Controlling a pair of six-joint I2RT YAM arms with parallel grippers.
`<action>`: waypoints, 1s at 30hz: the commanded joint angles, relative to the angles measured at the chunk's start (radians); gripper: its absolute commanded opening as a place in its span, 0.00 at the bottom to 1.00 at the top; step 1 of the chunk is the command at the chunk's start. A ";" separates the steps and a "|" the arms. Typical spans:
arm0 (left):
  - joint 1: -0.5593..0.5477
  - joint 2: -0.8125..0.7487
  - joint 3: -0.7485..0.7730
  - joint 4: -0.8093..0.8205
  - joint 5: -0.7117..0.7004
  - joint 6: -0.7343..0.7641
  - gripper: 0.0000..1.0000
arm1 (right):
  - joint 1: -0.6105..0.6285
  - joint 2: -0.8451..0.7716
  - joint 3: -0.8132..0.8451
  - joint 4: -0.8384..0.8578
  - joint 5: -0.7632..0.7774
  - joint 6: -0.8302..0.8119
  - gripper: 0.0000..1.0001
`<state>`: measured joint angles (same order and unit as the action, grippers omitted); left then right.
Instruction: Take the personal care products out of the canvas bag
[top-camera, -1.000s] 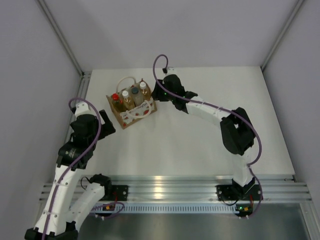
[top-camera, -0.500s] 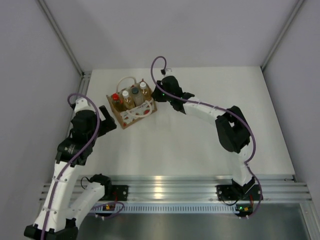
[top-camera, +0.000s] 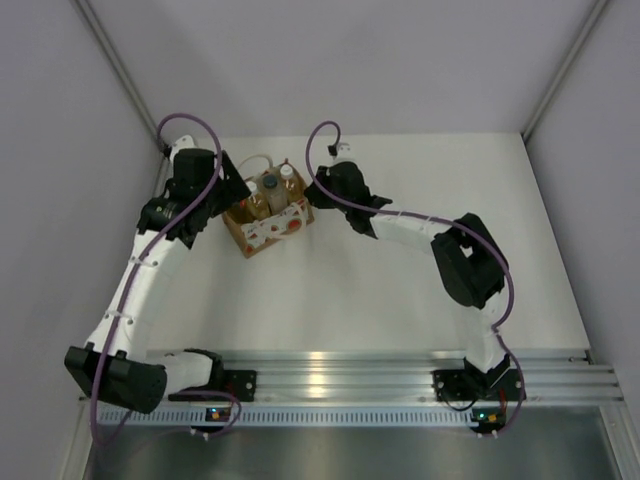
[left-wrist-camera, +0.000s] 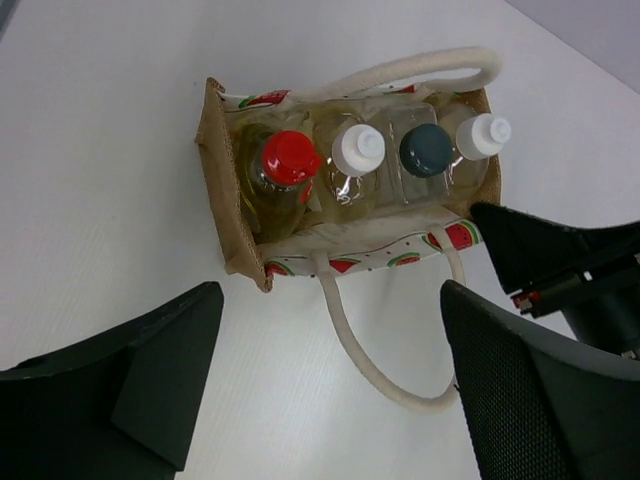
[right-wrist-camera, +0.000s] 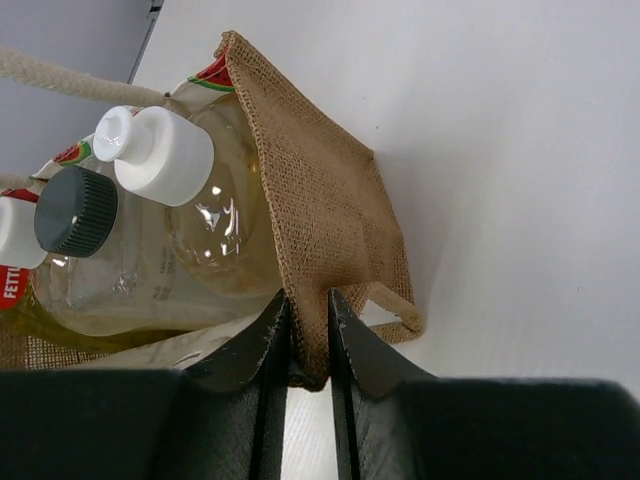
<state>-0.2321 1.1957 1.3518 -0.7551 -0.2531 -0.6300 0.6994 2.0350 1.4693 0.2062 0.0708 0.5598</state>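
Observation:
The tan canvas bag (top-camera: 262, 232) stands at the back left of the table, also seen in the left wrist view (left-wrist-camera: 218, 190) and the right wrist view (right-wrist-camera: 330, 210). Inside stand four clear bottles of amber liquid in a row: red-capped (left-wrist-camera: 290, 158), white-capped (left-wrist-camera: 357, 149), dark-capped (left-wrist-camera: 425, 149) and white-capped (left-wrist-camera: 484, 134). My left gripper (left-wrist-camera: 330, 400) is open, hovering above the bag's near side over a white handle (left-wrist-camera: 380, 370). My right gripper (right-wrist-camera: 310, 320) is shut on the bag's end wall, next to the white-capped bottle (right-wrist-camera: 165, 155).
White table (top-camera: 400, 290) with grey walls on three sides. A metal rail (top-camera: 350, 375) runs along the near edge. The right arm's fingers (left-wrist-camera: 560, 255) show at the bag's right end in the left wrist view.
My left arm has moved from beside the bag's left end to above the bag's left side. My right gripper has stayed at the bag's right end.

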 joint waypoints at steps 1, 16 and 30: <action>-0.007 0.063 0.070 0.033 -0.090 0.012 0.92 | 0.003 -0.013 -0.052 -0.036 0.034 -0.037 0.05; -0.007 0.373 0.237 -0.035 -0.189 0.099 0.66 | 0.005 -0.019 -0.073 -0.037 0.044 -0.087 0.05; -0.004 0.450 0.241 -0.047 -0.213 0.095 0.54 | 0.003 -0.025 -0.087 -0.033 0.044 -0.087 0.01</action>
<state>-0.2363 1.6337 1.5574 -0.7948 -0.4538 -0.5400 0.7006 2.0197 1.4261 0.2543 0.0708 0.5156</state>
